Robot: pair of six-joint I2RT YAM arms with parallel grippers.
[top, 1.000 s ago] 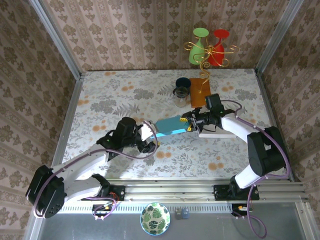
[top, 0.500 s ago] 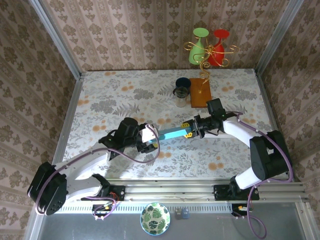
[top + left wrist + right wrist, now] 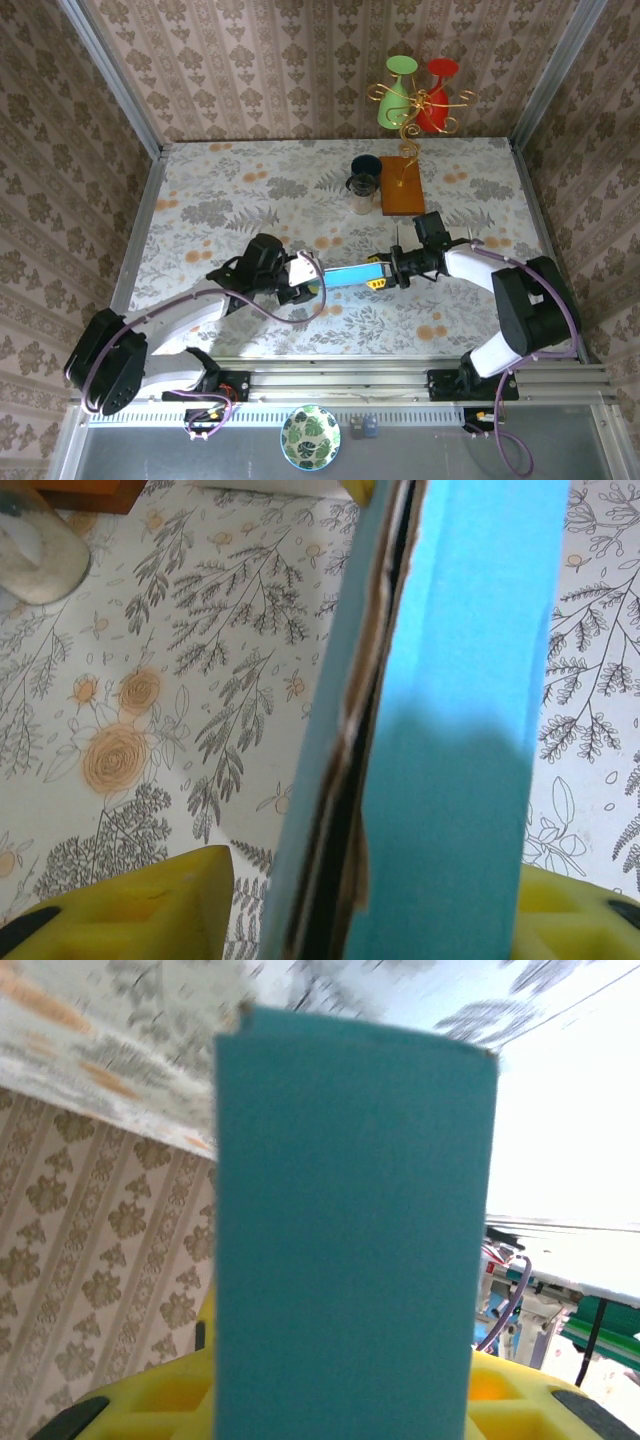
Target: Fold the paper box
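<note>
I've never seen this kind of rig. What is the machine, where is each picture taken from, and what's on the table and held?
Two robot arms are bolted at the near edge of a table. The wide picture looks down from above and behind them; the other two come from cameras on each wrist. Between the arms is a blue paper box. The right claw grips one end; the left claw straddles the other, though whether it pinches is unclear. Further back stand a glass cup, a dark cup and a wooden stand holding a green glass and a red glass.
</note>
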